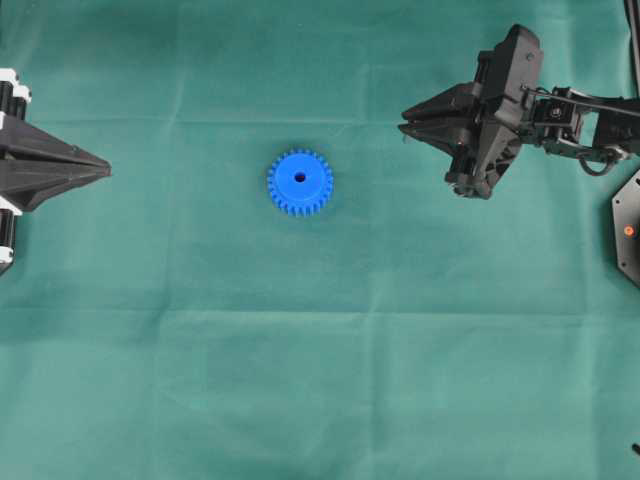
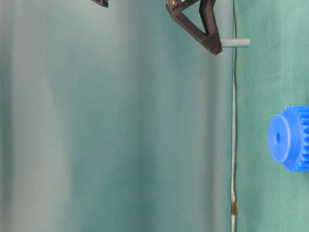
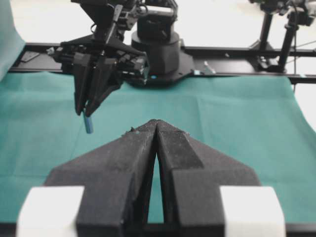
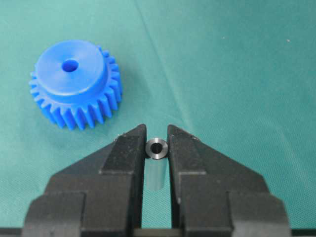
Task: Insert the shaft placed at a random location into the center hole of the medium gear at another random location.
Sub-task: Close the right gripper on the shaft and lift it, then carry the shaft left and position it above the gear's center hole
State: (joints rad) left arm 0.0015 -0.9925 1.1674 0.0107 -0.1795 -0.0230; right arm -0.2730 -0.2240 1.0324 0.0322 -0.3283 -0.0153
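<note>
**Pin held in the right pincer, gear lying alone on the cloth**

From overhead, the blue gear lies flat on the green cloth, a plastic wheel with fine teeth and a small dark hole in its round raised hub. The left pincer sits at the left edge, its black wedge tips pressed together, well apart from the gear. The right pincer comes in from the right, also well away from the gear.

At table level the picture is turned on its side. The right pincer grips a short grey metal pin, which sticks out past the black tips toward the cloth. The gear rests apart from it.

The left wrist camera shows its own jaws meeting with nothing between them, and across the cloth the right pincer holds the pin pointing down, clear of the cloth.

The right wrist camera looks down on the pin end-on, a shiny hollow ring clamped between two narrow matte black fingers. The gear lies to the upper left.
</note>
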